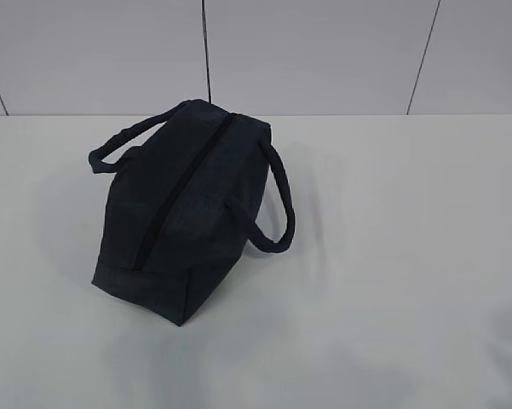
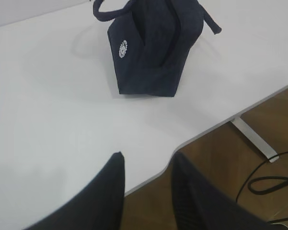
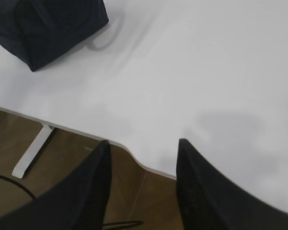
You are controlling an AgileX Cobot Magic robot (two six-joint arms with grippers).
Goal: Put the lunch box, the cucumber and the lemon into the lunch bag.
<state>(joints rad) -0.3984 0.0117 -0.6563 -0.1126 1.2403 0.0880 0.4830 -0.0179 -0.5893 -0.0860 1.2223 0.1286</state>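
The dark navy lunch bag (image 1: 187, 209) stands on the white table, left of centre, its top zipper shut and its two loop handles hanging to either side. It also shows in the left wrist view (image 2: 153, 48) and at the top left of the right wrist view (image 3: 48, 24). The lunch box, cucumber and lemon are out of view. My left gripper (image 2: 146, 160) is open and empty over the table's front edge, well short of the bag. My right gripper (image 3: 144, 143) is open and empty over the front edge, right of the bag. Neither gripper shows in the exterior view.
The white table (image 1: 392, 256) runs back to a grey panelled wall. Its curved front edge (image 2: 201, 132) drops to a brown floor with a white table leg (image 2: 254, 136) and a black cable (image 2: 268, 179).
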